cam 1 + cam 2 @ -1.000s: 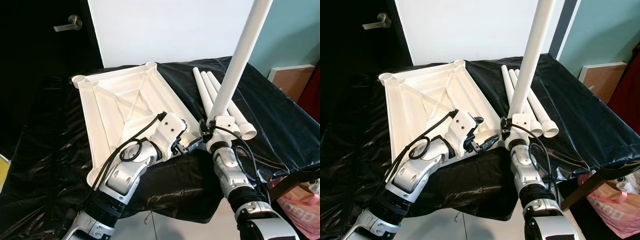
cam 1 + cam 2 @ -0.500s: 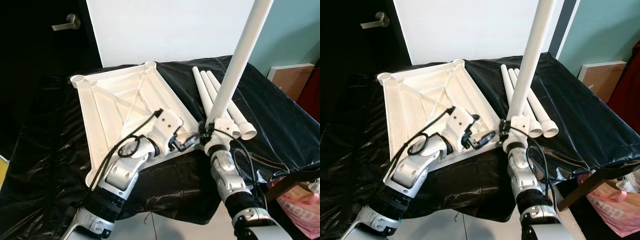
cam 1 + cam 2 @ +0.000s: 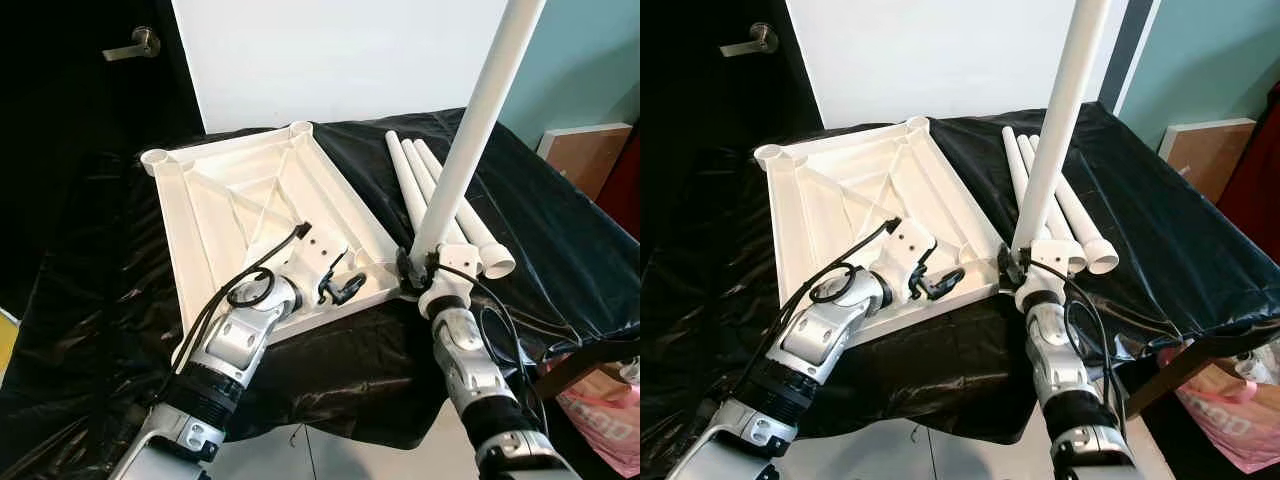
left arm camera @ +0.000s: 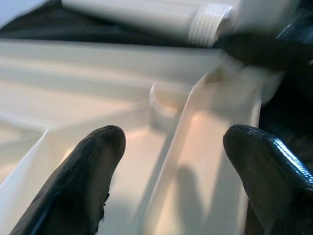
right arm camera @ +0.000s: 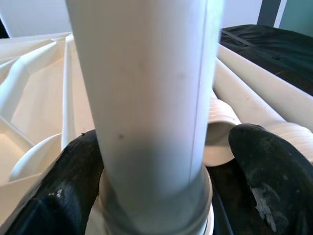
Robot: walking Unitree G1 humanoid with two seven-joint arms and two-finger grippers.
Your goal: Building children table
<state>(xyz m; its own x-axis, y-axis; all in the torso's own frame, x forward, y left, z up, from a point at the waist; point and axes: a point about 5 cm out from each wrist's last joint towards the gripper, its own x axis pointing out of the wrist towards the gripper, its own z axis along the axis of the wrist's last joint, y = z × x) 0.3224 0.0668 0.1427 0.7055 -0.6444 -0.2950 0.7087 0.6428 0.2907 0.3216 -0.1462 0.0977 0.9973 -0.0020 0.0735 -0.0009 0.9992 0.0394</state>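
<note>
now the right hand [image 3: 425, 272] is open round the base of an upright table leg [image 3: 470, 130], at the overturned tabletop's [image 3: 230, 210] 4 o'clock corner. the left hand [image 3: 340, 290], fingers spread and empty, moves above that tabletop. the leg looks light, stiff and smooth, best gripped low near its threaded end.

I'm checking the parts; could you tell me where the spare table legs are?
The three spare legs lie together on the black cloth, right of the upturned tabletop.
</note>
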